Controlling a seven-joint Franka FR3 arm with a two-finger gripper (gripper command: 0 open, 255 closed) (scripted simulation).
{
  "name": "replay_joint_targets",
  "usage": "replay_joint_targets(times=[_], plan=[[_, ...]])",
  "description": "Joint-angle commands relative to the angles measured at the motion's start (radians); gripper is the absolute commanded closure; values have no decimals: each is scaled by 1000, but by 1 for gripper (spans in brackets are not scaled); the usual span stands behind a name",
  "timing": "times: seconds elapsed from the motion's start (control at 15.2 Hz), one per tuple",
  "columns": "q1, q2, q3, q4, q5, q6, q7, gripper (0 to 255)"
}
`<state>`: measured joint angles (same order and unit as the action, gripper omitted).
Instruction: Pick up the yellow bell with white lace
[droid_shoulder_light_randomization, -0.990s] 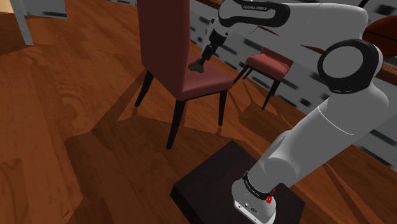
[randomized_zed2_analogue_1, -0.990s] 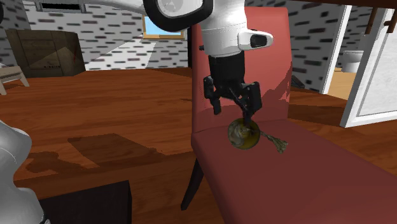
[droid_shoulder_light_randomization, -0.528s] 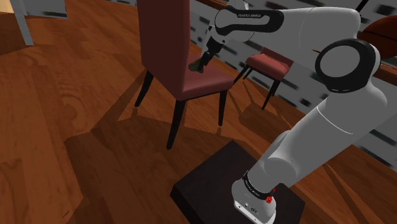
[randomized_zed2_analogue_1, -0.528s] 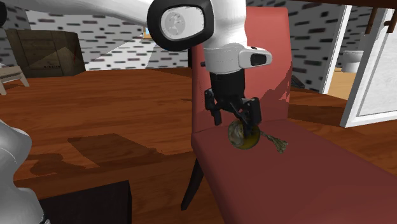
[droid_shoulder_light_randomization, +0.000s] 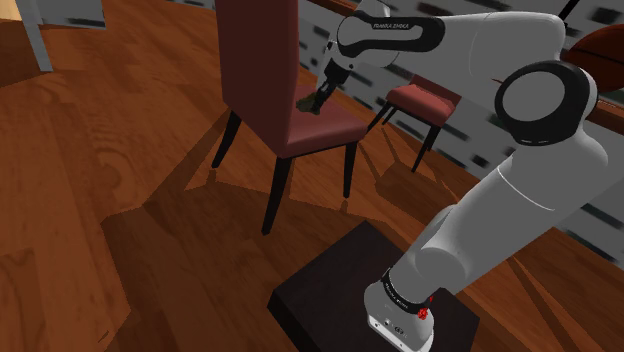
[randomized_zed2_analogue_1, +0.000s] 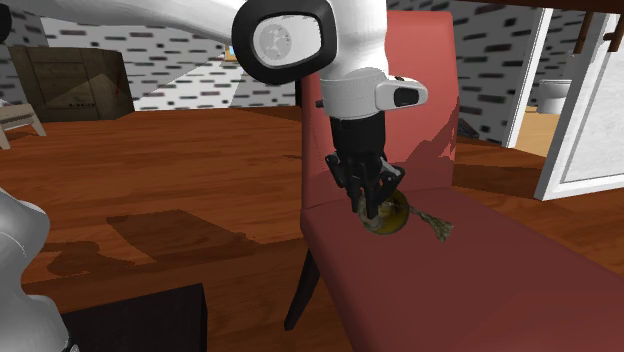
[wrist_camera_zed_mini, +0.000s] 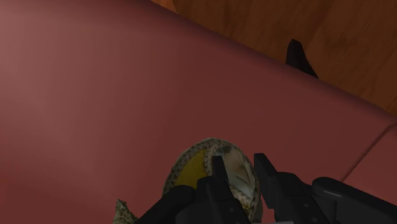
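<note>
The yellow bell (randomized_zed2_analogue_1: 392, 216) with a pale lace rim lies on its side on the dark red chair seat (randomized_zed2_analogue_1: 470, 280), its tassel (randomized_zed2_analogue_1: 436, 226) trailing toward the second exterior view's right. My gripper (randomized_zed2_analogue_1: 371, 203) comes down on it from above, and the black fingers (wrist_camera_zed_mini: 220, 173) clasp the bell (wrist_camera_zed_mini: 189, 169) at its laced edge. In the shoulder view the gripper (droid_shoulder_light_randomization: 318, 99) sits low over the seat (droid_shoulder_light_randomization: 325, 131), just in front of the tall chair back (droid_shoulder_light_randomization: 258, 60), with the bell (droid_shoulder_light_randomization: 307, 106) a small dark shape under it.
The chair stands on a wood floor (droid_shoulder_light_randomization: 90, 180). A second red chair (droid_shoulder_light_randomization: 425, 100) stands behind it by the brick-patterned wall. The dark stand (droid_shoulder_light_randomization: 340, 290) is at the lower right. A white door frame (randomized_zed2_analogue_1: 585, 100) and a wooden crate (randomized_zed2_analogue_1: 80, 78) stand farther off.
The gripper has come down onto the bell and its fingers, apart one second ago, have closed on it. The bell stays on the seat.
</note>
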<state>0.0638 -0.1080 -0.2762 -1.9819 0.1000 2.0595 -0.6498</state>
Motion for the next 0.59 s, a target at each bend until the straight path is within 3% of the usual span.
replay_joint_targets(times=[0.0,0.53], plan=[[0,1,0,-1,0,0,0,255],[0,-6,1,74,-6,-80,11,255]])
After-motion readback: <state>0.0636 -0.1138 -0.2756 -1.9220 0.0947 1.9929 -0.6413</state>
